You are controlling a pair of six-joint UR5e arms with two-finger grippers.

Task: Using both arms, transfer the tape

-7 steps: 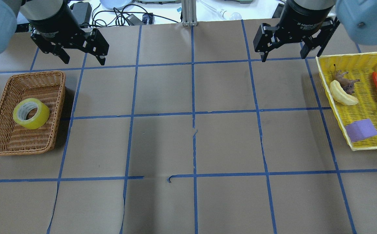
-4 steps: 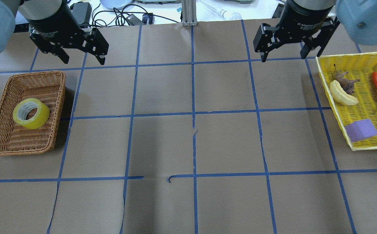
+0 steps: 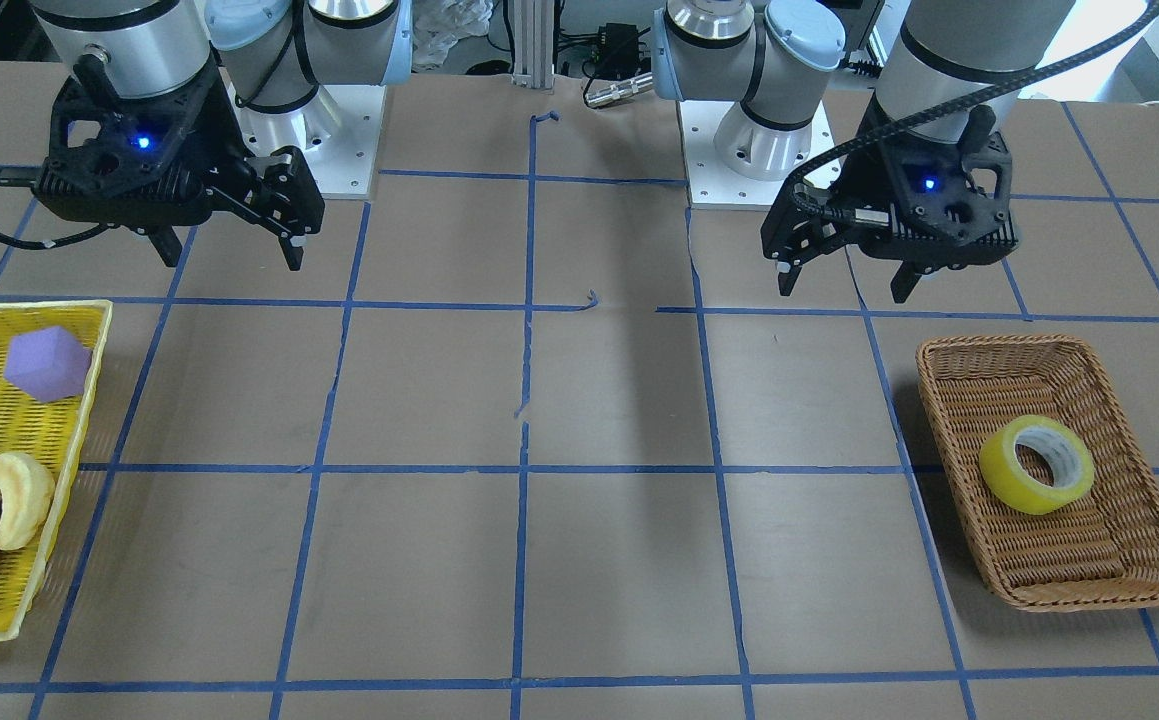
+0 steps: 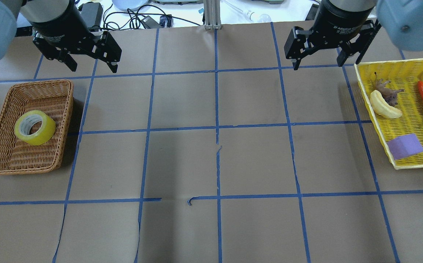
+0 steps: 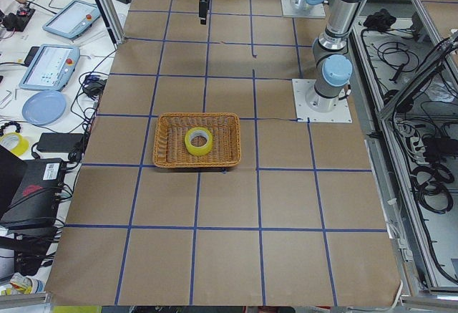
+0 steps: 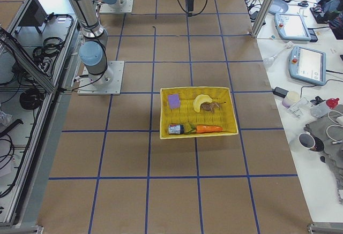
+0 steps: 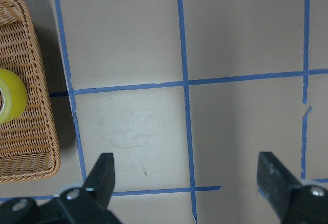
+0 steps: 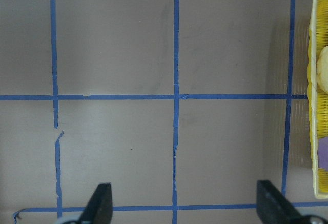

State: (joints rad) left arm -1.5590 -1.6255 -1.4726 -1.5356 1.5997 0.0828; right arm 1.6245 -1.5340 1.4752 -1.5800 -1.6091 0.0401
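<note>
Yellow-green tape (image 4: 35, 127) lies in wicker basket (image 4: 68, 109), left of overhead frame; left pincer (image 4: 93, 67) and right pincer (image 4: 319, 65) hang spread and empty at top edge, so likely risk is left pincer clipping the basket wall or slipping off the roll's rounded side.

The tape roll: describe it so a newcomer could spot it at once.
On the gridded table, find the brown wicker basket at the robot's left end. The tape is the thick yellow-green ring with a white core, alone inside it; the yellow basket opposite holds toys.
</note>
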